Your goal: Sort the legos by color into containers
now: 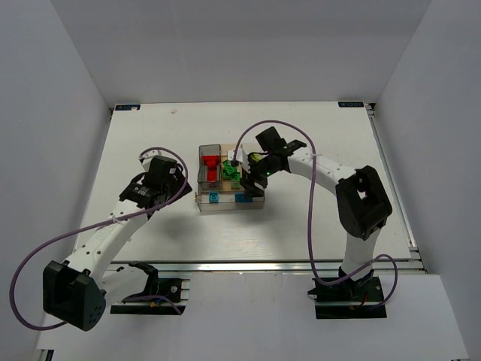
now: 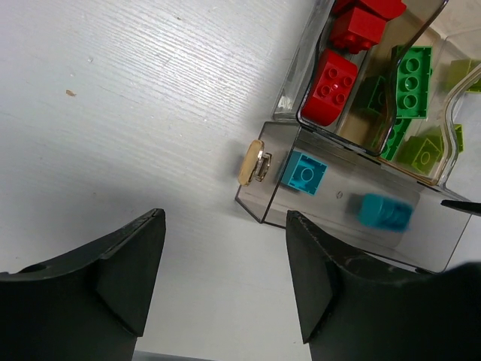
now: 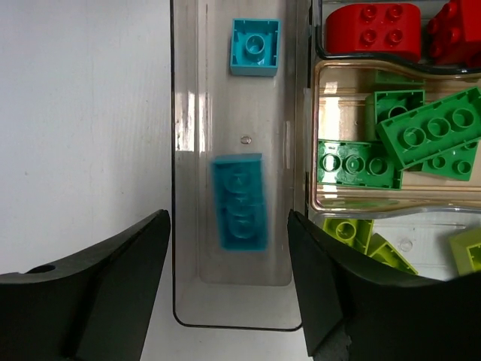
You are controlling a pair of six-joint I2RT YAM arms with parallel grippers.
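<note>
- Top: containers sit mid-table; left gripper is left of them and apart, right gripper above their right side.
- Left wrist: jaws wide, empty, over table.
- Right wrist: jaws wide, empty, above cyan legos in near compartment.

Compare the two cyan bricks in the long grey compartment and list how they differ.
Shape: the square cyan brick is compact, one stud showing; the long cyan brick is oblong and clearly bigger. Place: the square one lies beside the red bricks, the long one beside the green bricks. Sharpness: the square one is crisp, the long one blurred. Both are cyan and lie in the same smoky grey compartment.
</note>
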